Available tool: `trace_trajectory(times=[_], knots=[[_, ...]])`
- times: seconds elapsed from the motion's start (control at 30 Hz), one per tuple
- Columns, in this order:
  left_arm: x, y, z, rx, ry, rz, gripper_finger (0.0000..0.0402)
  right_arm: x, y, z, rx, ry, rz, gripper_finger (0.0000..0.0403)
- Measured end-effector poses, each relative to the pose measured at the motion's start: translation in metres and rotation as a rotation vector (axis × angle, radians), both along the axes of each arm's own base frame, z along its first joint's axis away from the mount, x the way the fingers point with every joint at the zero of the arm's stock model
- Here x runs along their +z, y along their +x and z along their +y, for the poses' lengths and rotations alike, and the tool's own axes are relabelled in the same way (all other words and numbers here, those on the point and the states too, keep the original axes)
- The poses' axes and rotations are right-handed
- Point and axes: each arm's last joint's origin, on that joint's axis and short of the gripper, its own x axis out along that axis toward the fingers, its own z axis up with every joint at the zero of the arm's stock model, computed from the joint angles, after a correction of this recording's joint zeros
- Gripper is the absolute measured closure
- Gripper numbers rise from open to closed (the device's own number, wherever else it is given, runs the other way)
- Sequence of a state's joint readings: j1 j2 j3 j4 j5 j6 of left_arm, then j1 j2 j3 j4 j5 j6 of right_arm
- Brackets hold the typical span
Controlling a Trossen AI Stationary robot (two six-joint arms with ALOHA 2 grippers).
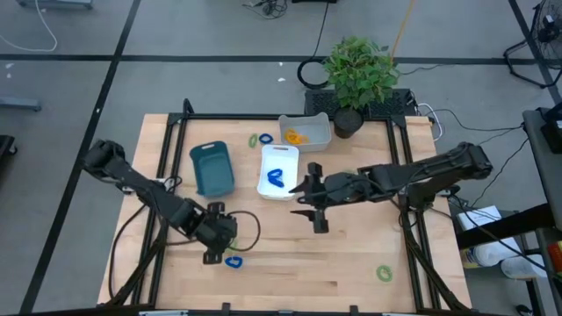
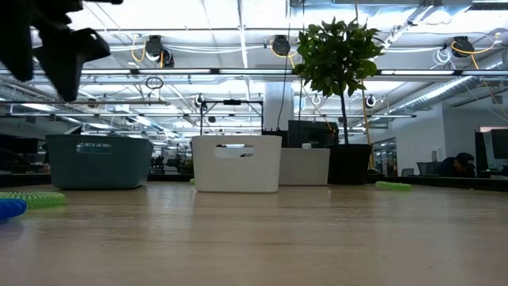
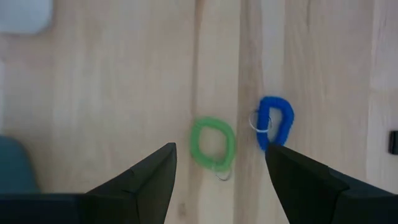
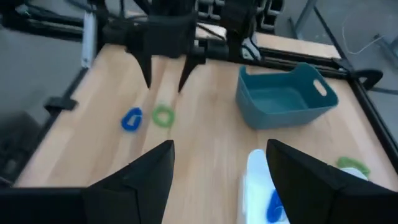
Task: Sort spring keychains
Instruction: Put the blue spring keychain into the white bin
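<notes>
A green spring keychain (image 3: pixel 212 144) and a blue one (image 3: pixel 273 121) lie flat side by side on the wooden table near its front left. My left gripper (image 3: pixel 221 177) hangs open above them, pointing steeply down, touching neither; the right wrist view also shows this gripper (image 4: pixel 165 79) over the pair. My right gripper (image 1: pixel 303 200) is open and raised over the table's middle, with nothing between its fingers. One white tray (image 1: pixel 263 180) holds a blue keychain (image 1: pixel 276 179), and a grey tray (image 1: pixel 320 132) holds an orange one (image 1: pixel 293 137).
A teal tray (image 1: pixel 212 167) stands left of the white and grey trays. Green keychains lie loose by the trays (image 1: pixel 265 139) and at the front right (image 1: pixel 384 274). A potted plant (image 1: pixel 358 75) stands at the far edge. Bare wood lies between the arms.
</notes>
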State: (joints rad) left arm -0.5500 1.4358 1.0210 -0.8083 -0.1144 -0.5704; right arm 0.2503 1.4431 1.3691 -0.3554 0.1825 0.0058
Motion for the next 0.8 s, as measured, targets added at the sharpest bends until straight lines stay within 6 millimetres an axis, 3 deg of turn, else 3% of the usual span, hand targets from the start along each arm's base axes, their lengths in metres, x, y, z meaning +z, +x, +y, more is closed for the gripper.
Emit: trace_trajectory(times=[0.27,0.53,0.8], knots=[[-0.025,0.001,-0.026,-0.041,0.036,0.093,0.0149,-0.005,-0.042,0.002,0.03,0.064,-0.101,0.0163],[-0.029,0.029,-0.071,-0.198,0.12,0.151,0.0149,-0.019,-0.091,-0.012,0.037,0.13,-0.356,0.0163],[-0.047,0.049,-0.086,-0.213,0.15,0.214,0.0149,-0.026,-0.118,-0.018,0.106,0.165,-0.45,0.0163]])
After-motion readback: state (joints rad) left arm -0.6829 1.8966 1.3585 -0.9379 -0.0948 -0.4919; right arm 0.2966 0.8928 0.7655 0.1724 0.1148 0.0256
